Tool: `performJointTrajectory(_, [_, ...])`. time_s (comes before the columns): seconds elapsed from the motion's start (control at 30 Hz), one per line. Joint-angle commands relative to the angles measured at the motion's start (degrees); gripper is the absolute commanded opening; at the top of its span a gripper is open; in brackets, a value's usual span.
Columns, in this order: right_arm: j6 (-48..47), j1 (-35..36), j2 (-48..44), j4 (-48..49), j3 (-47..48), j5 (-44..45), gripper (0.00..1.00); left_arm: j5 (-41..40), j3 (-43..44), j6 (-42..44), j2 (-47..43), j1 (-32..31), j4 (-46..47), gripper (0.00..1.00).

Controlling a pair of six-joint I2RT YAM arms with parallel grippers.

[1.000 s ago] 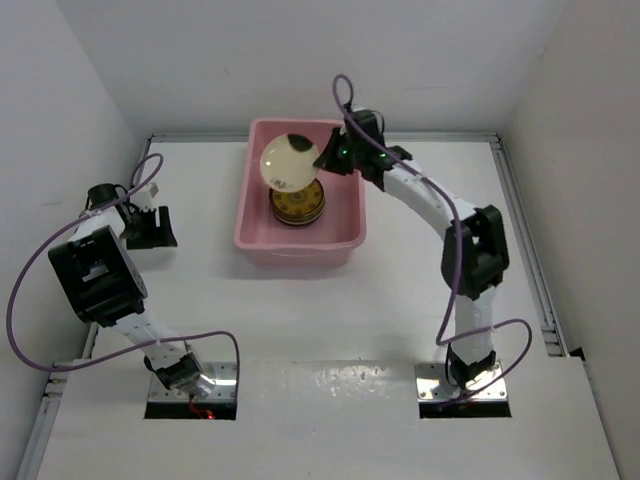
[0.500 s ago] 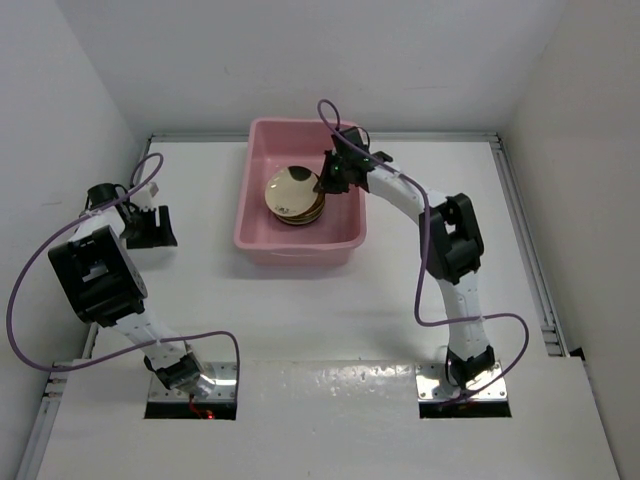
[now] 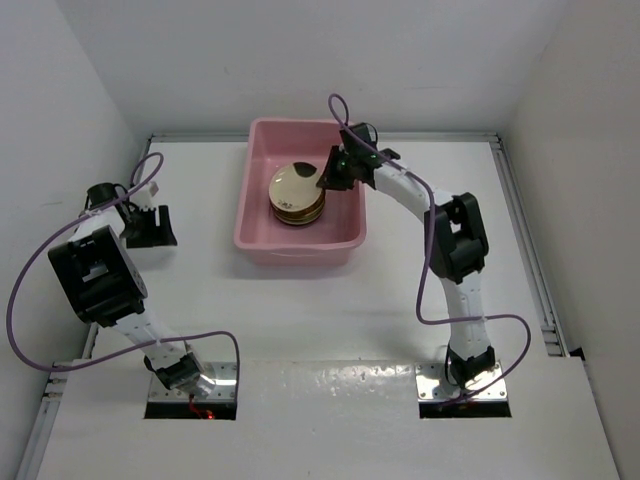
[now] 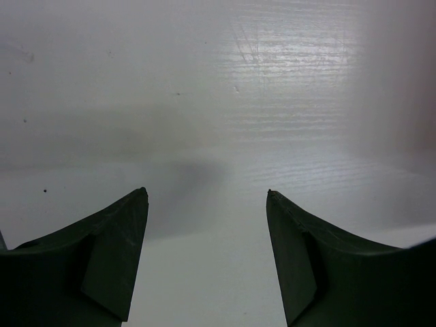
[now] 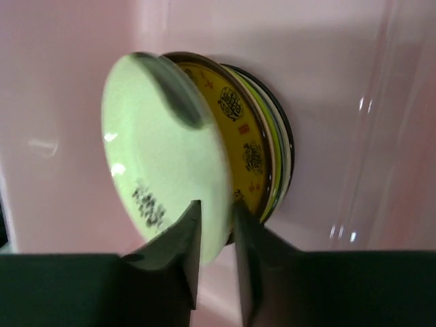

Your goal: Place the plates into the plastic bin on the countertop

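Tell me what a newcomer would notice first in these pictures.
The large pink rectangular plastic bin at the far middle of the white countertop stands out, a stack of small round plates inside. The right gripper reaches into it, opening around the rim of a cream plate with a dark patch tilted over the stack. The left gripper hangs open over bare countertop at the left.

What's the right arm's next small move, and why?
Probably open the right gripper a little more and let go. It is already opening around the rim of the cream plate, which leans on the stack inside the pink bin, so nothing is left to carry.
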Motion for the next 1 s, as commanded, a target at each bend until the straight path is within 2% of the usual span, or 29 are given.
performJointTrajectory(0.0, [-2.27,0.94,-1.94,-1.89,2.82,1.70,0.28,1.43,2.07,1.01,-1.58,0.00,0.84,0.72])
performJointTrajectory(0.03, [-3.75,1.20,-1.15,-2.68,4.47,1.61,0.41,1.43,2.07,1.01,-1.58,0.00,0.84,0.72])
performJointTrajectory(0.07, [-4.55,1.46,-0.80,-4.60,5.45,1.52,0.62,1.43,2.07,1.01,-1.58,0.00,0.84,0.72])
performJointTrajectory(0.13, [-9.61,2.87,1.30,-10.65,11.56,1.26,0.72,1.43,2.07,1.01,-1.58,0.00,0.84,0.72])
performJointTrajectory(0.23, [-14.47,4.71,2.81,-18.21,17.14,6.87,0.81,1.43,2.07,1.01,-1.58,0.00,0.31,0.72])
performJointTrajectory(0.27, [-16.40,5.33,1.85,-18.85,17.93,10.63,0.86,1.43,2.68,1.01,-1.58,0.00,0.31,0.72])
performJointTrajectory(0.33, [-18.44,5.86,0.27,-19.30,17.15,12.50,0.86,1.43,3.29,0.48,-1.58,-0.53,0.31,0.72])
performJointTrajectory(0.4, [-18.97,5.16,-4.65,-18.95,15.31,13.39,0.91,1.43,3.83,0.48,-1.58,-0.53,-0.21,0.72])
performJointTrajectory(0.47, [-18.36,2.71,-12.20,-17.29,10.77,10.94,0.92,0.90,4.35,-0.14,-2.28,-0.53,-0.22,0.72])
performJointTrajectory(0.5, [-18.44,1.48,-17.18,-16.15,8.73,10.15,0.96,0.29,4.35,-0.14,-2.80,-0.53,-0.22,0.72])
performJointTrajectory(0.53, [-19.40,-1.75,-22.36,-13.87,1.83,10.05,1.00,-0.32,4.35,-0.14,-3.68,-1.05,-0.74,0.72])
performJointTrajectory(0.6, [-19.50,-4.49,-29.66,-12.10,-2.78,10.22,1.00,-0.85,4.35,-0.14,-4.55,-1.67,-0.74,0.72])
performJointTrajectory(0.63, [-19.15,-9.30,-33.89,-11.92,-7.07,10.14,1.00,-1.38,4.35,-0.14,-4.56,-1.67,-0.74,0.72])
performJointTrajectory(0.7, [-18.89,-12.84,-39.28,-13.40,-15.33,11.80,1.00,-1.38,4.35,-0.14,-6.57,-2.29,-1.36,0.72])
performJointTrajectory(0.8, [-17.65,-22.24,-47.45,-18.33,-26.05,15.41,1.00,-2.44,4.35,1.17,-8.77,-3.70,-3.46,0.72])
performJointTrajectory(0.83, [-17.57,-23.13,-49.03,-19.55,-28.36,15.76,1.00,-2.44,4.35,1.88,-10.78,-4.22,-4.95,0.72])
performJointTrajectory(0.87, [-17.22,-25.49,-54.35,-19.56,-36.47,15.68,1.00,-2.96,3.57,2.41,-11.93,-4.22,-4.96,0.72])
performJointTrajectory(0.93, [-16.60,-28.04,-59.65,-17.12,-42.15,15.50,1.00,-4.80,1.29,3.81,-15.70,-4.22,-5.49,0.72])
performJointTrajectory(0.97, [-14.42,-28.50,-62.81,-15.45,-50.79,15.67,1.00,-5.51,0.41,3.82,-16.77,-4.83,-5.49,0.72])
